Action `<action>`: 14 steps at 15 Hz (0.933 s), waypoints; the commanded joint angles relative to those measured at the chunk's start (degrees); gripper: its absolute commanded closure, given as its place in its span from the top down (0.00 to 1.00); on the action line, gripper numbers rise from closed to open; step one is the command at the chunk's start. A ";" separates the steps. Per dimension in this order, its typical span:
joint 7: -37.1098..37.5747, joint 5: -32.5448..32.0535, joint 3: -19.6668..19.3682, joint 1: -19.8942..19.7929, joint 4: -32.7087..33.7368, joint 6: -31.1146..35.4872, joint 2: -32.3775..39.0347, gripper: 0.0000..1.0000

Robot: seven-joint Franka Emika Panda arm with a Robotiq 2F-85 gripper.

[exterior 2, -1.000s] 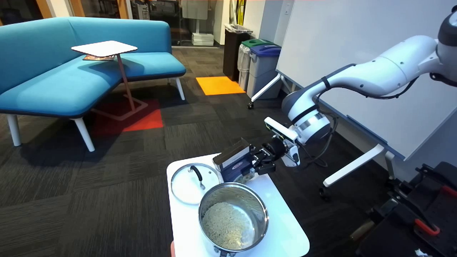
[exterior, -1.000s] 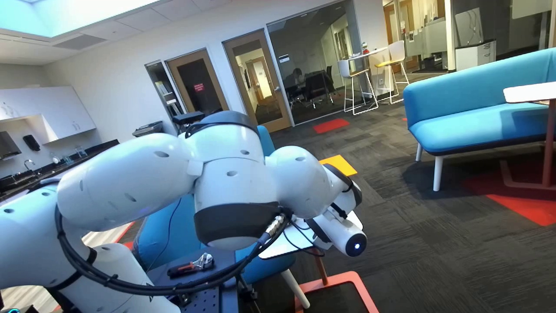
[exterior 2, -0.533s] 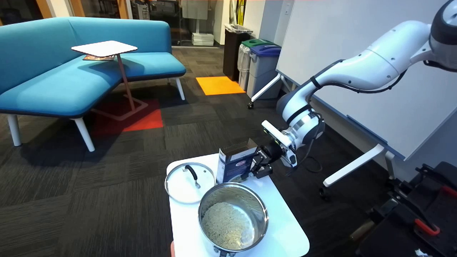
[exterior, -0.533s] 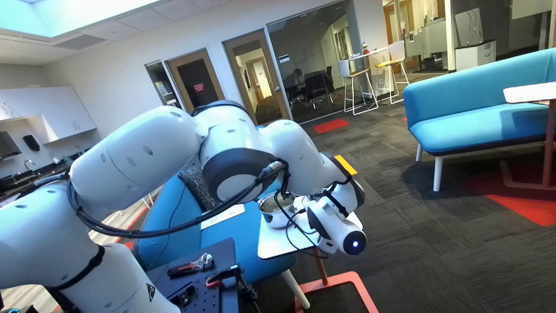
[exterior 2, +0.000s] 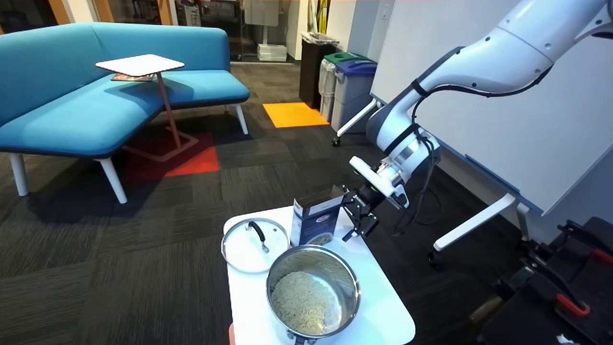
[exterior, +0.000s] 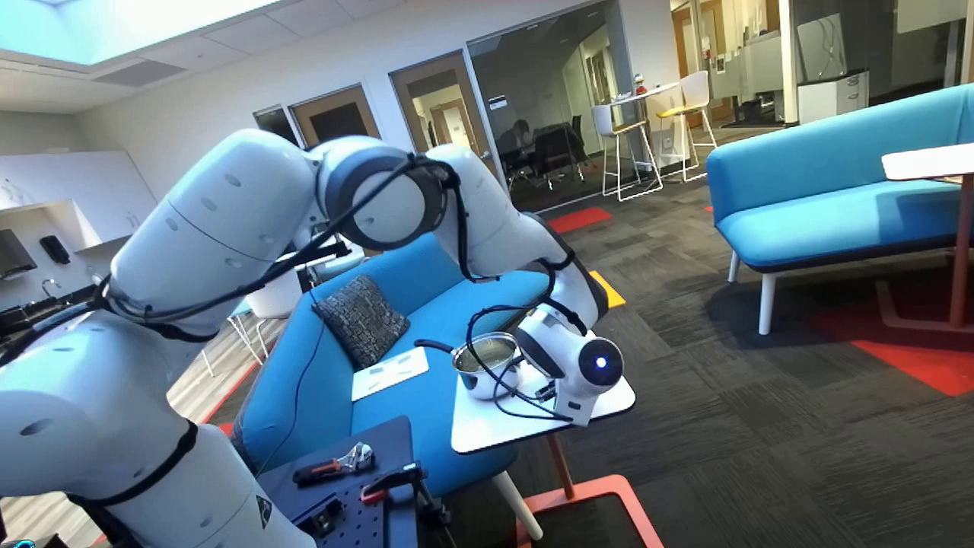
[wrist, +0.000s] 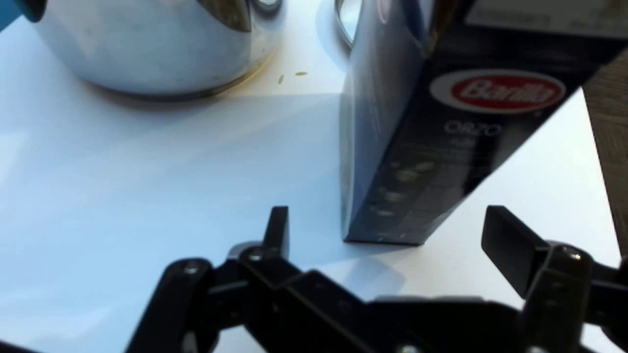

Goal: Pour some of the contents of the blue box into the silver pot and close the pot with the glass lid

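Observation:
The blue box (exterior 2: 316, 223) stands upright on the small white table, its open top flap raised. My gripper (wrist: 385, 220) is open around the near end of the box in the wrist view, with a gap between each of its fingers (wrist: 510, 250) and the carton. Beside the box stands the silver pot (exterior 2: 339, 270), uncovered, with pale grains (exterior 2: 298, 297) spread over much of its bottom. The glass lid (exterior 2: 239, 249) lies flat on the table, its dark handle up, next to both. In an exterior view the arm hides the box and lid, while the pot (exterior: 483, 384) shows.
The white table (exterior 2: 388, 306) is small, its edges near the box and lid. Two loose grains (wrist: 300, 73) lie by the pot. A long pot handle (exterior: 434, 345) points toward the blue sofa (exterior: 426, 411). A whiteboard (exterior 2: 507, 124) stands behind the arm.
The box was tilted in my grip a second ago; it came upright onto the table. My gripper has since opened and drawn slightly back from it. The lid shifted a little away from the box.

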 commanded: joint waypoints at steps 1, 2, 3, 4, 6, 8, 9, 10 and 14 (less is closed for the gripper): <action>1.72 -1.02 -4.10 6.56 -12.38 5.94 -12.88 1.00; 2.19 -1.50 -4.79 8.26 -14.61 8.17 -15.30 1.00; 3.22 -2.09 -5.42 9.96 -16.94 10.76 -17.77 1.00; 4.92 -2.79 -5.98 11.84 -19.16 13.78 -20.14 1.00; 9.34 -4.80 -6.67 15.48 -22.82 20.34 -23.77 1.00; 16.09 -8.39 -7.89 19.78 -26.86 26.76 -27.18 1.00; 19.70 -10.34 -8.76 22.29 -28.93 29.96 -28.66 1.00; 23.43 -12.52 -10.05 25.26 -31.36 33.09 -30.24 1.00; 37.47 -20.85 -21.51 42.04 -40.59 43.15 -33.50 1.00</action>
